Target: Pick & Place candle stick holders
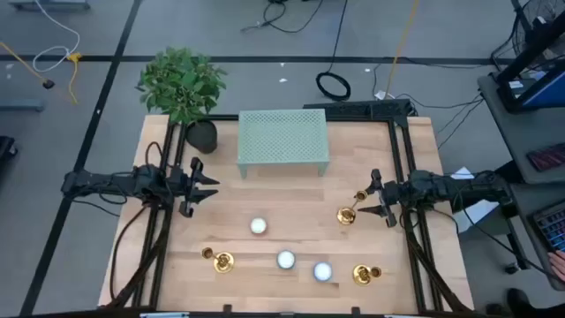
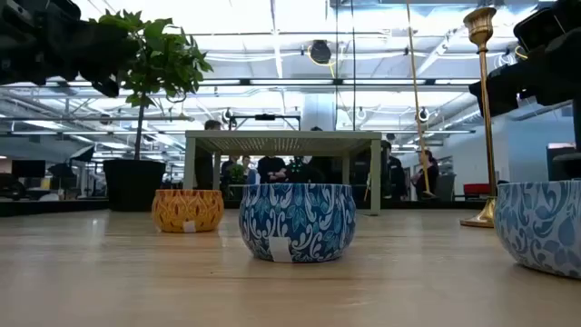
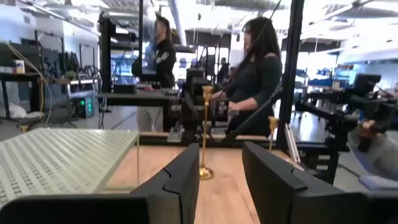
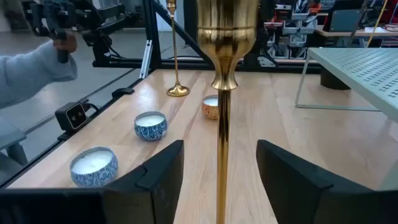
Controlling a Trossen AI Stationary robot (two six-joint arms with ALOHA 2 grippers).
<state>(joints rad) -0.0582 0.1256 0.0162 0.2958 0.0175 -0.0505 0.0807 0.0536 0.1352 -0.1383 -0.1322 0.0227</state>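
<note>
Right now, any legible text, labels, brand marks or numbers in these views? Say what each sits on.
None legible.
White sticker on the front blue patterned candle tin: nothing can be read on it.
White sticker on the orange candle tin: nothing can be read on it either.
Brass candle stick holders, e.g. the tall one between the open right gripper fingers: no markings visible.
Green mesh stand: no text.

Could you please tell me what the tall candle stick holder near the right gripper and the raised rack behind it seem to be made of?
The candle stick holder looks like polished brass or gold-plated metal: it is shiny and mirror-like, with bright highlights on its cup. The rack looks like pale green painted metal, perforated across its top, though plastic cannot be ruled out. The right gripper has its fingers open on either side of the stem.
</note>
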